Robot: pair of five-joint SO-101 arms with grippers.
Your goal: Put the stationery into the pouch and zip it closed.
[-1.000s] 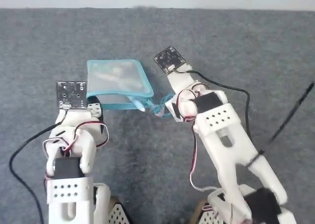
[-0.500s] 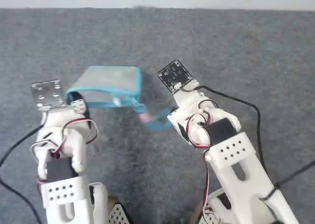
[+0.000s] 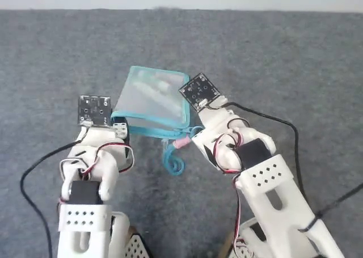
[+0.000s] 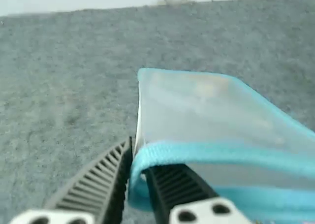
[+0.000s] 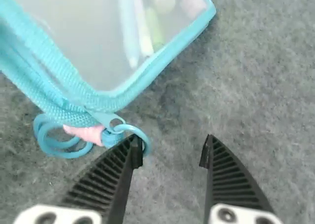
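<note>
the pouch [image 3: 153, 99] lies tilted on the grey carpet [image 3: 295, 54] just above the middle of the high view, with its zip edge facing the two arms. pens and other stationery [image 5: 147, 22] show through its clear wall, so the loading looks done. the left gripper [image 4: 139, 160] is clenched on the teal trim [image 4: 206, 152] at the pouch's lower-left corner in the high view, probably as an anchor so the fabric is held taut while the zip is drawn. the right gripper [image 5: 171, 147] is released and grasps nothing. its jaws stand apart, one tip just beside the ring of the zip pull [image 5: 127, 131]. the pull sits at the pouch's lower-right corner in the high view, next to a pink tag [image 5: 83, 134] and a looped teal cord [image 3: 173, 161]. with the pull at that end, the zip is still open.
</note>
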